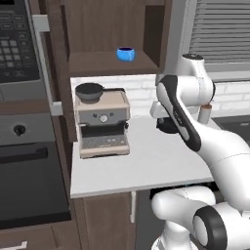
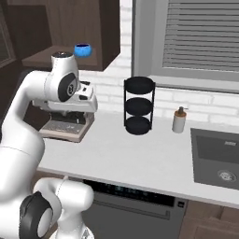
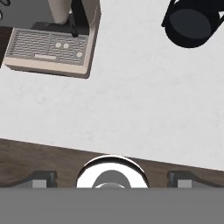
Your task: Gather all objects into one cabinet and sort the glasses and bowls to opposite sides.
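The small blue bowl (image 1: 126,53) sits upright on the shelf of the brown wooden cabinet (image 1: 114,62). It is shiny and bright blue, with a dark inside. It stands alone near the middle of the shelf, high above the gripper (image 3: 112,180) and farther back. The cabinet hangs on the wall, well above the gripper, and its front is open so you can see in. The big dark bean hopper is wide and round. It sits upright on top of the coffee machine (image 1: 102,122), up and off to the side of the gripper.
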Robot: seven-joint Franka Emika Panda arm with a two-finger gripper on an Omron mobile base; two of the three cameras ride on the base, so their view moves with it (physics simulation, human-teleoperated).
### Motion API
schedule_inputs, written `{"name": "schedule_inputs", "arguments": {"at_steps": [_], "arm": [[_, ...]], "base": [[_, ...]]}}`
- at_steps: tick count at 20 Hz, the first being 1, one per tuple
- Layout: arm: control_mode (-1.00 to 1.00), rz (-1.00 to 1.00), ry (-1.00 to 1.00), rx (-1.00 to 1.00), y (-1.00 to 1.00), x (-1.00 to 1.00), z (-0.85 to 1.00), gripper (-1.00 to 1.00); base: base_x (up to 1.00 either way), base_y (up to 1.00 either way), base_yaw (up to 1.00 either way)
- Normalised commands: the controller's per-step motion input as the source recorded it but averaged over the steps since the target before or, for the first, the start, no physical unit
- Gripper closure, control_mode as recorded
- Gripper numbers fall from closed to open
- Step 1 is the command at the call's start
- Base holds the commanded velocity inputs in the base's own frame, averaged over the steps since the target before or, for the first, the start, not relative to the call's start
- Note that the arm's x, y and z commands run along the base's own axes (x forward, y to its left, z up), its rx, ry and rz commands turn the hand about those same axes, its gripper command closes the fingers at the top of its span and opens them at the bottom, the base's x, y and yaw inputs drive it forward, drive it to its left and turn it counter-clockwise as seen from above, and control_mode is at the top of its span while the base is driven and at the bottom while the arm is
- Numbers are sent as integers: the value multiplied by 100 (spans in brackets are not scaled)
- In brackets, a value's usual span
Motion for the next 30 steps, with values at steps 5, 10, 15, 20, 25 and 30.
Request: {"name": "schedule_inputs", "arguments": {"at_steps": [5, 10, 15, 20, 25, 30], "arm": [[100, 0, 0, 0, 0, 0, 0, -100], [100, 0, 0, 0, 0, 0, 0, -100], [100, 0, 0, 0, 0, 0, 0, -100], [100, 0, 0, 0, 0, 0, 0, -100], [100, 0, 0, 0, 0, 0, 0, -100], [-100, 5, -26, 0, 11, 0, 28, -100]], "base": [[35, 19, -7], [20, 30, -8], [20, 35, -1], [15, 19, 0], [3, 0, 0], [0, 0, 0]]}}
